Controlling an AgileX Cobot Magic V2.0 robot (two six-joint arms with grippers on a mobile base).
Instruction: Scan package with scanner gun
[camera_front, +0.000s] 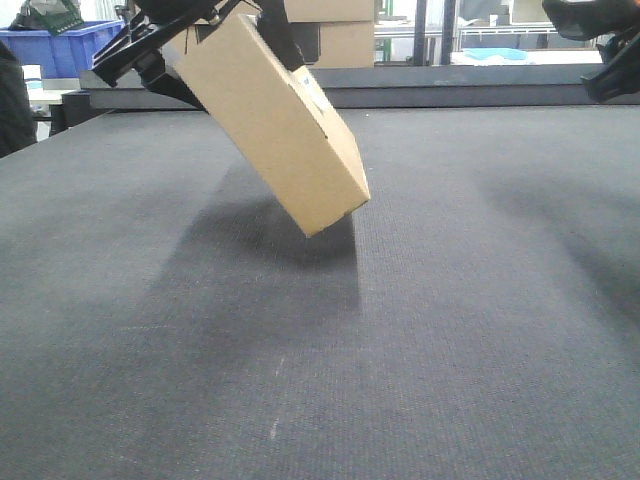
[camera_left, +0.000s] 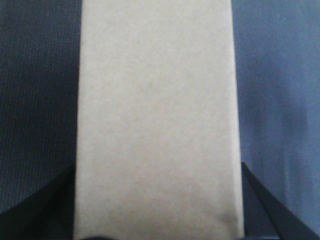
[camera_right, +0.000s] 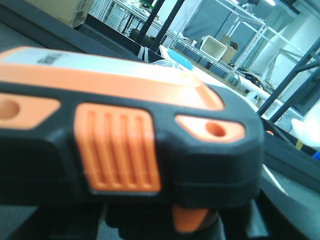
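A brown cardboard package (camera_front: 275, 115) hangs tilted above the dark table, its lower corner pointing down to the right. My left gripper (camera_front: 165, 45) is shut on its upper end. In the left wrist view the package (camera_left: 157, 115) fills the middle, with a dark finger (camera_left: 260, 210) on each side of it. My right gripper is shut on an orange and black scanner gun (camera_right: 125, 145), which fills the right wrist view; its orange trigger (camera_right: 190, 220) shows below. In the front view the right gripper (camera_front: 600, 45) is a dark shape at the top right, far from the package.
The dark grey table mat (camera_front: 400, 330) spreads across the front view. A blue crate (camera_front: 70, 45) and cardboard boxes (camera_front: 335, 35) stand beyond the far edge. Shelving and racks (camera_right: 235, 30) show behind the scanner.
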